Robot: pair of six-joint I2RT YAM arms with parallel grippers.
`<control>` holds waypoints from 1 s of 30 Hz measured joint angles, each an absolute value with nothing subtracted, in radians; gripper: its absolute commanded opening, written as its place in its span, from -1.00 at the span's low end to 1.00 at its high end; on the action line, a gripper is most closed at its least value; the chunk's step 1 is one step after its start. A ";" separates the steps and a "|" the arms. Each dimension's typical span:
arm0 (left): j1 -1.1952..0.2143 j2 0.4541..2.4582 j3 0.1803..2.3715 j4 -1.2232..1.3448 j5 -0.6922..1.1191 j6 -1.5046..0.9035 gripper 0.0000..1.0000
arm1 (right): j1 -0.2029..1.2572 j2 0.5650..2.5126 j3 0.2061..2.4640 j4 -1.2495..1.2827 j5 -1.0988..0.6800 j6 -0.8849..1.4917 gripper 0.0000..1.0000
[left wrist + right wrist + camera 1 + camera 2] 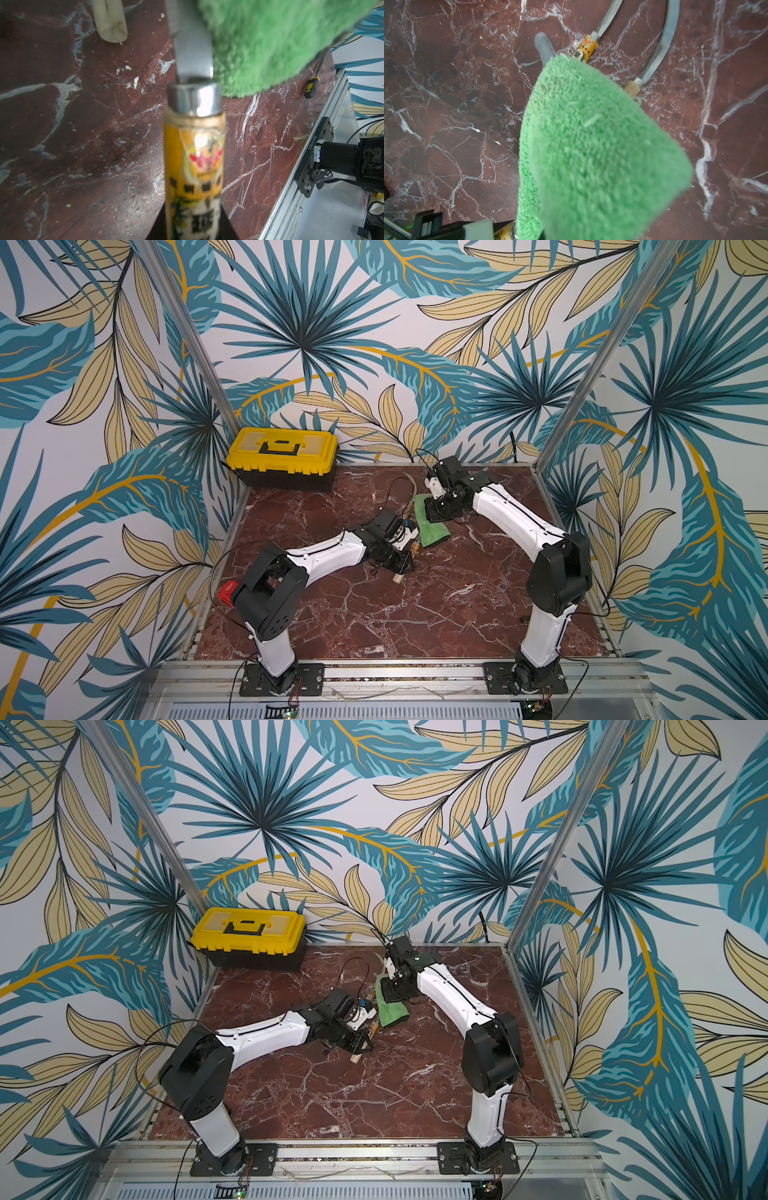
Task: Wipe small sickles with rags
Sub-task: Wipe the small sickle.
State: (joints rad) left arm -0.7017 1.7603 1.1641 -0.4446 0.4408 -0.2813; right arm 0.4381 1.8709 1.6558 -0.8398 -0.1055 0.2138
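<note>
Sickles number three, and there is one rag. The held sickle [194, 145], orange-labelled on its pale handle, is pinched by that handle between the dark jaws of the left tool [193, 226], which are pressed together on it. In a top view this held sickle [414, 549] sits at the left tool [407, 560], near the middle of the tabletop [374, 614]. Its grey blade runs under the green rag [270, 41], which lies over it. In the right wrist view the blade tip pokes out past the rag [602, 155].

The right tool [438, 510] is clamped tight on the rag's upper part. In both top views the rag [392, 1011] hangs down from it. Whether its lower end touches the tabletop cannot be told.

Two more sickles lie flat on the tabletop beyond the rag, near each other but apart. The second sickle [586, 46] has an orange label. The third sickle [636, 83] has a bare wooden handle and a long curved blade. A pale handle end [112, 22] shows in the left wrist view, but which sickle it belongs to cannot be told.

One yellow toolbox [282, 452], lid shut, stands at the back left corner. One screwdriver [311, 88] with a yellow-and-black handle lies near the tabletop's edge. One red item [226, 593] is partly hidden behind the left arm.
</note>
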 measured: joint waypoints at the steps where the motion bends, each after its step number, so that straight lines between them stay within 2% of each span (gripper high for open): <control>1: -0.701 1.766 1.166 -0.447 0.439 -0.285 -1.00 | 0.442 1.862 1.629 -0.817 -0.110 0.229 -0.93; 9: -0.694 1.800 1.193 -0.453 0.426 -0.309 -1.00 | 0.472 1.761 1.404 -0.633 -0.156 0.377 -0.93; 16: -0.683 1.801 1.245 -0.403 0.438 -0.302 -1.00 | 0.473 1.641 1.365 -0.611 -0.162 0.413 -0.91; 24: -0.686 1.777 1.241 -0.321 0.458 -0.295 -1.00 | 0.379 1.599 1.509 -0.725 -0.160 0.349 -0.89; 30: -0.715 1.707 1.210 -0.313 0.460 -0.296 -1.00 | 0.284 1.712 1.694 -0.741 -0.180 0.311 -0.89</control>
